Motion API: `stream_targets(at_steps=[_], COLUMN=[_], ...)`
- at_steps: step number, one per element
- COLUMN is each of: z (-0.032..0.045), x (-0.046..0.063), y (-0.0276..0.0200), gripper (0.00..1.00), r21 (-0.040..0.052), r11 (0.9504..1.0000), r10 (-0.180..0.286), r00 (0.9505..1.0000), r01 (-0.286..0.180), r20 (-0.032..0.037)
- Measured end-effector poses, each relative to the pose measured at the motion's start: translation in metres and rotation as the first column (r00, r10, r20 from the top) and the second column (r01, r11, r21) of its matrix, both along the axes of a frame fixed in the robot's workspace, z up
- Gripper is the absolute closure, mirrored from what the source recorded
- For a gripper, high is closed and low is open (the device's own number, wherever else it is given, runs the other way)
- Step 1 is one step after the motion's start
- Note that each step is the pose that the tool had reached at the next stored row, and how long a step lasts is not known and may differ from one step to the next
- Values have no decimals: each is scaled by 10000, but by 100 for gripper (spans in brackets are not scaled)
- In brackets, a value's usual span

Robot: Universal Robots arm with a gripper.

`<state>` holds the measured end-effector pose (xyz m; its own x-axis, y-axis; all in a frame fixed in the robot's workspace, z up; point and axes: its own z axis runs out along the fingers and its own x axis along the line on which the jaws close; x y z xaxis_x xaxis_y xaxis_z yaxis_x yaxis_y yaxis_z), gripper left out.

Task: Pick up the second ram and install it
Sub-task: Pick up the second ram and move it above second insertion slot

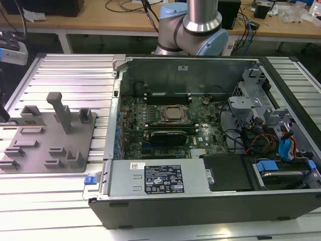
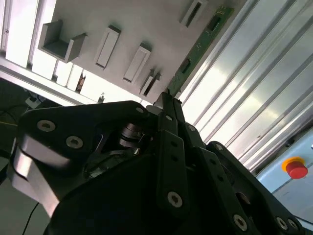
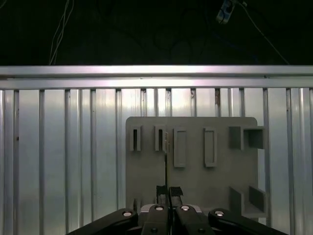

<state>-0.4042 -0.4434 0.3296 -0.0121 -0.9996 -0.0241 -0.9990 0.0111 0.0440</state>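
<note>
Between the gripper's (image 3: 167,190) fingertips sits the second ram (image 3: 166,161), seen edge-on in the first wrist view as a thin dark line running straight out ahead of the tool. The two fingers are pressed together on its near end. In the second wrist view the gripper (image 2: 168,100) pinches the same green stick (image 2: 200,44), which stretches away from the fingertips with its dark chips showing. Beneath tool and stick lies the grey fixture plate (image 3: 195,176) on the slatted aluminium table (image 3: 58,147). The stick hangs clear of the plate. Raised slotted blocks (image 3: 179,147) stand just beside the stick's far end, one close on either side, and an open-sided bracket (image 3: 247,138) stands farther off on the plate. Beyond the table's edge a red button (image 2: 296,169) shows. In the exterior view, the open computer case (image 1: 200,65) stands just beside the plate (image 1: 40,150), on the exterior view's right, with a black expansion card (image 1: 168,135) seated inside it.
</note>
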Motion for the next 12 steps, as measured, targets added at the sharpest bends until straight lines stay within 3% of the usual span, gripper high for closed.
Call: stream_targets(at_steps=[2, 5, 12], z=[42, 196, 390], x=[0, 0, 0], y=[0, 2, 4], gripper=[91, 91, 91], r21=[0, -1, 0], r11=[10000, 10000, 10000], r10=[0, 0, 1], r00=[10000, 10000, 10000], r01=[0, 0, -1], r20=[0, -1, 0])
